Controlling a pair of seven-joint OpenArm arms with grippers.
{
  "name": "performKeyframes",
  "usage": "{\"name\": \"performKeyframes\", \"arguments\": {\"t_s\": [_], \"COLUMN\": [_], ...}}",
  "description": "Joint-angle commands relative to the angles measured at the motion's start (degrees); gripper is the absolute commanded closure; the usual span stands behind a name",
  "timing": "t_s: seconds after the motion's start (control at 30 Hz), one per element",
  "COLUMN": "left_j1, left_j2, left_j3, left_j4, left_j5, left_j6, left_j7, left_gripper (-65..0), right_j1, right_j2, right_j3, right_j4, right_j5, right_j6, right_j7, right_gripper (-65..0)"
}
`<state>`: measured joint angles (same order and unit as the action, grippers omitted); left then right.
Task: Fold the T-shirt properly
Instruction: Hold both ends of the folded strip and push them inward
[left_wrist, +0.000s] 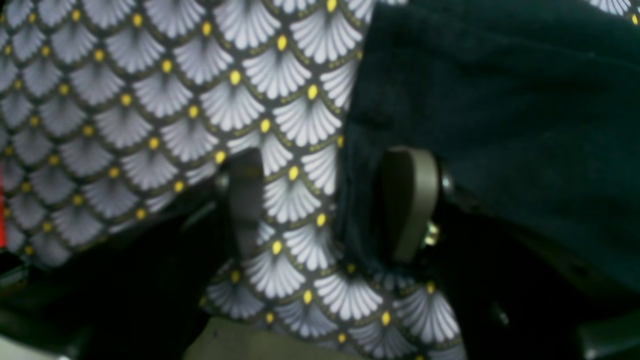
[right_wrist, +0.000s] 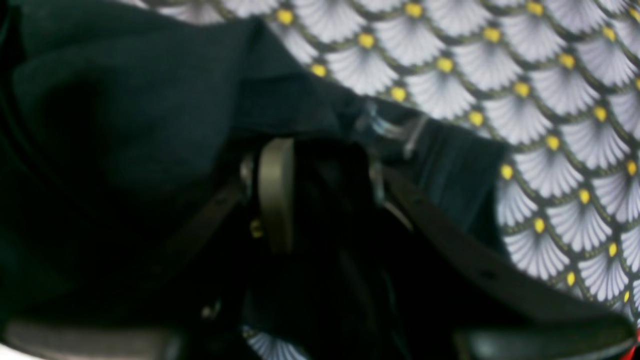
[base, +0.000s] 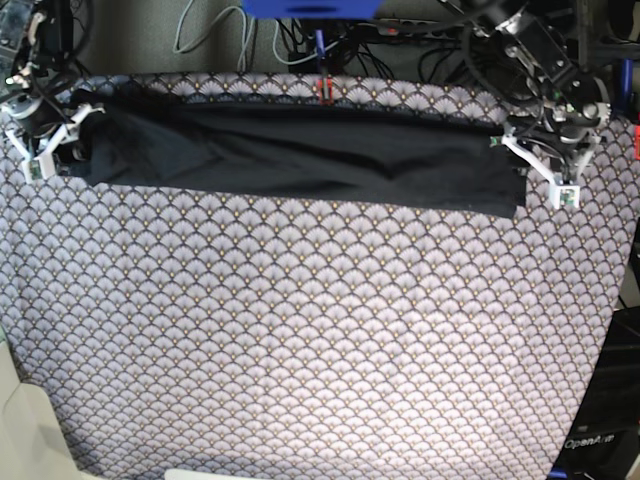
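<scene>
The black T-shirt (base: 300, 155) lies as one long folded band across the far part of the scallop-patterned cloth (base: 320, 330). At its right end my left gripper (base: 545, 165) stands open. The left wrist view shows that gripper (left_wrist: 327, 160) straddling the T-shirt (left_wrist: 500, 110) edge, one pad (left_wrist: 410, 200) on the fabric side and the other finger over the bare cloth (left_wrist: 150, 100). At the band's left end is my right gripper (base: 55, 140). In the right wrist view the gripper (right_wrist: 325, 155) is part open over bunched dark T-shirt (right_wrist: 150, 100) fabric.
A red clip (base: 325, 90) sits at the far table edge. Behind it are cables and a blue object (base: 310, 8). A pale box corner (base: 25, 430) shows at the lower left. The patterned cloth (right_wrist: 550, 100) runs to the table's edges.
</scene>
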<state>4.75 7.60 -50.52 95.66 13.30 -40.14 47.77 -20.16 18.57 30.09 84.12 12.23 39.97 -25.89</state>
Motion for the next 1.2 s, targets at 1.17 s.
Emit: {"name": "performKeyframes", "arguments": {"t_s": [1.17], "left_j1": [-0.8], "left_j2": [1.4], "left_j3": [4.9], "left_j4": [-7.4], "left_j5": [-0.6], "left_j6": [0.1], "left_j7": [-0.9], "left_gripper": [-36.6], "right_j1": [1.3], "right_j2": [-0.4], "right_j3": [-1.6], "right_j4": [0.8], "right_j5": [-2.2], "right_j6": [0.0], "right_j7": [0.2], "right_gripper": [-20.8]}}
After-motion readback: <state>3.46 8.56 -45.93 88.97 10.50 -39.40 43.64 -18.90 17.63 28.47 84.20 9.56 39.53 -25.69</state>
